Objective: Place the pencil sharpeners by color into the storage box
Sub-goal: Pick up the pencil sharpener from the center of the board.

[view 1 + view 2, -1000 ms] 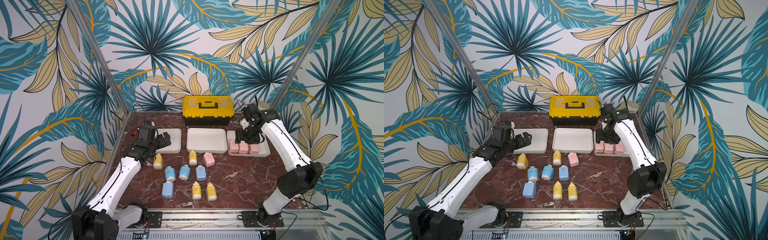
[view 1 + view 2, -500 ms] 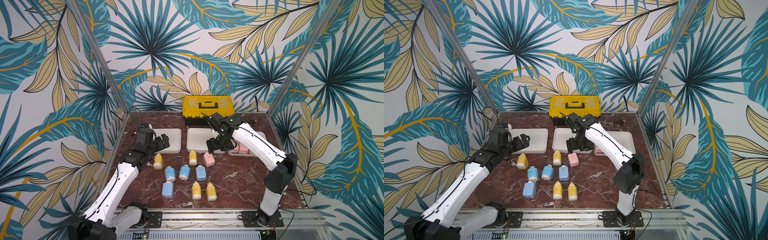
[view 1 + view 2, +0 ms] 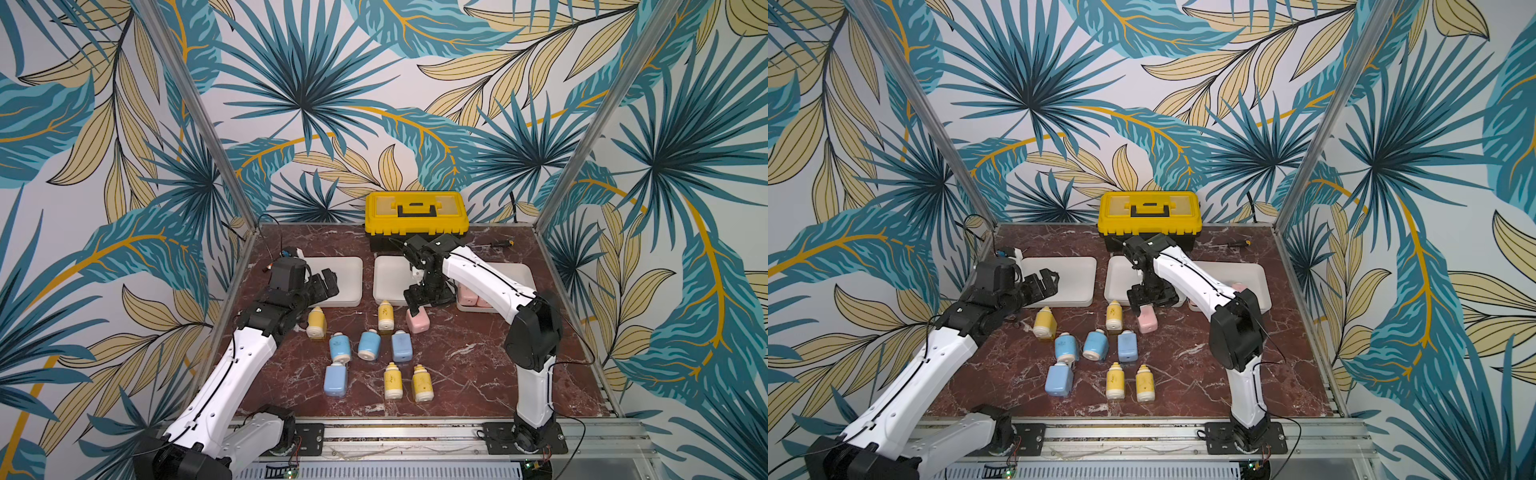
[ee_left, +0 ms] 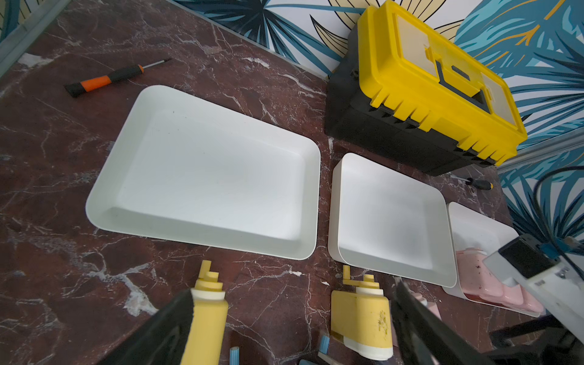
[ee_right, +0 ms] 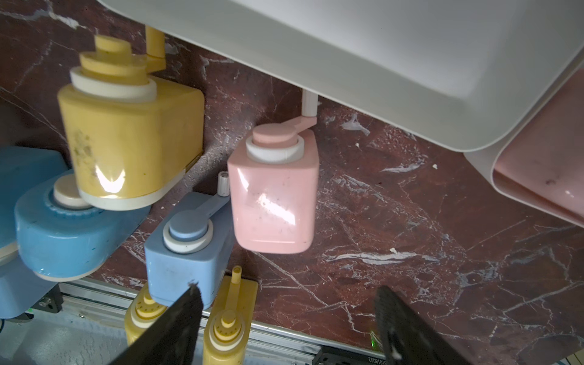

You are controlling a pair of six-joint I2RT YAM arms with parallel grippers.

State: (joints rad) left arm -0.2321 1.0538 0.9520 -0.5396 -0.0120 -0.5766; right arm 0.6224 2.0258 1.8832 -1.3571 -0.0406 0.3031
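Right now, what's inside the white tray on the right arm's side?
Pink sharpeners lie inside the tray, bunched toward its front edge. The right arm covers part of them, so I cannot count them all.

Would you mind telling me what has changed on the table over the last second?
The right gripper swung from over the right tray towards the middle and now hangs, fingers open, above the loose pink sharpener on the table, holding nothing. The left gripper stayed open by the left tray; no sharpener moved.
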